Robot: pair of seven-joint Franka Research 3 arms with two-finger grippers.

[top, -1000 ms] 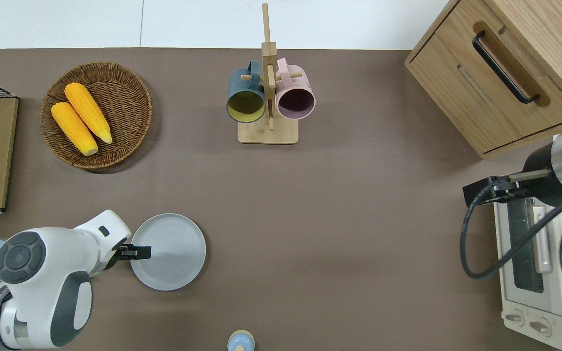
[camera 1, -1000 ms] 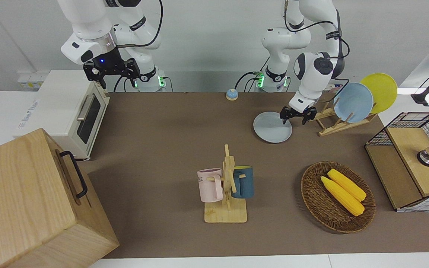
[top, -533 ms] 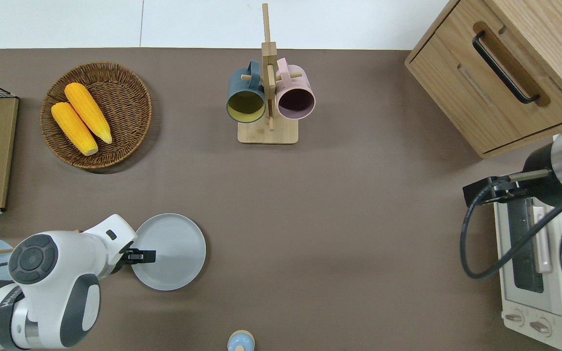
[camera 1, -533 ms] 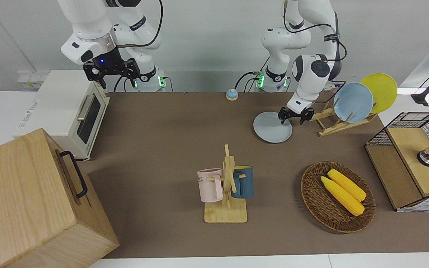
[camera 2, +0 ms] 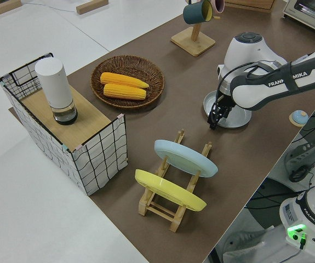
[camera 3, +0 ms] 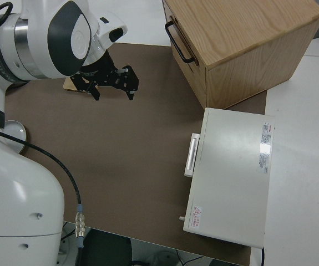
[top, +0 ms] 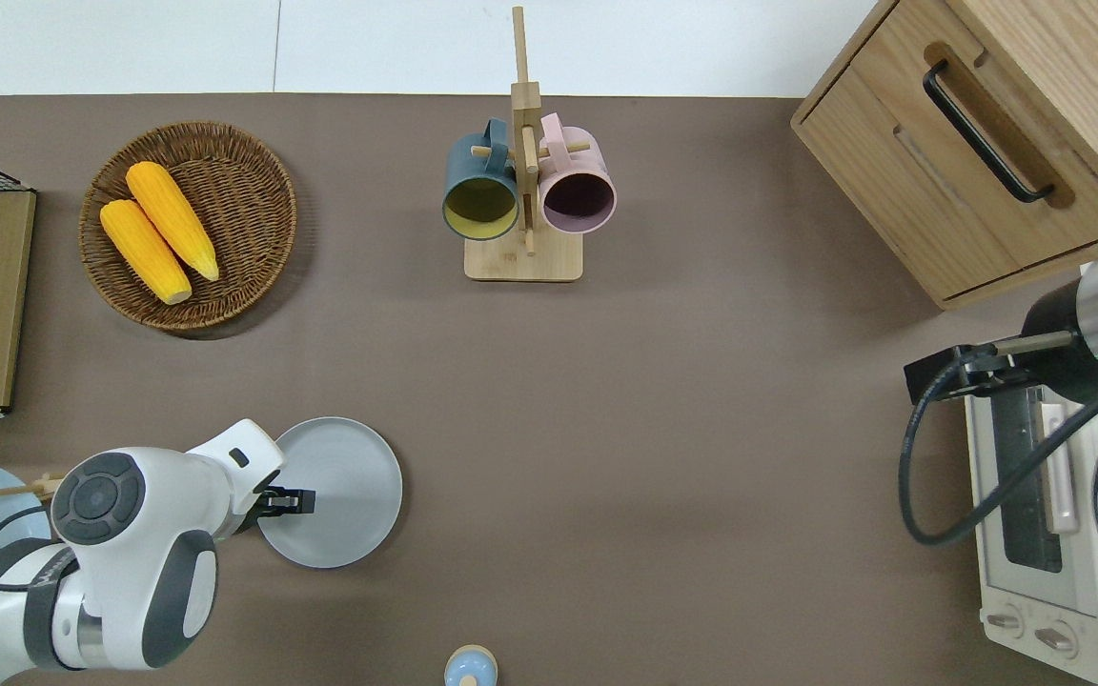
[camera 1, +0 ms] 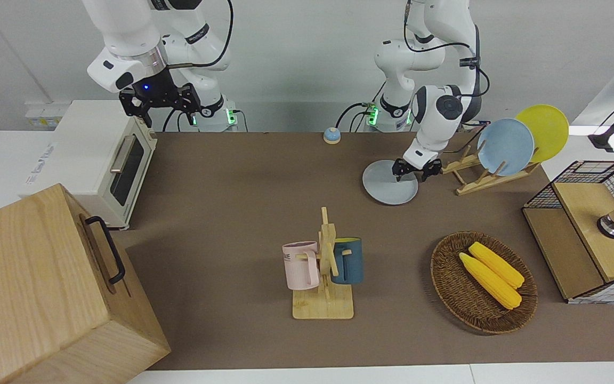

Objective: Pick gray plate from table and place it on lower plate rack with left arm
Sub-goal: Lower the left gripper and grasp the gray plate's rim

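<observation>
Shifting inward over the gray plate (top: 339, 492) on the table (top: 663, 400), the left gripper (top: 294, 499) is probably lining up its grasp; its fingers are apart. Next: clamping the rim.

The gray plate (top: 344, 493) lies flat on the brown worktop (top: 663, 429), the left end effector (top: 294, 499) over its rim toward the left arm's end, well apart from the corn basket (top: 249, 205).
</observation>
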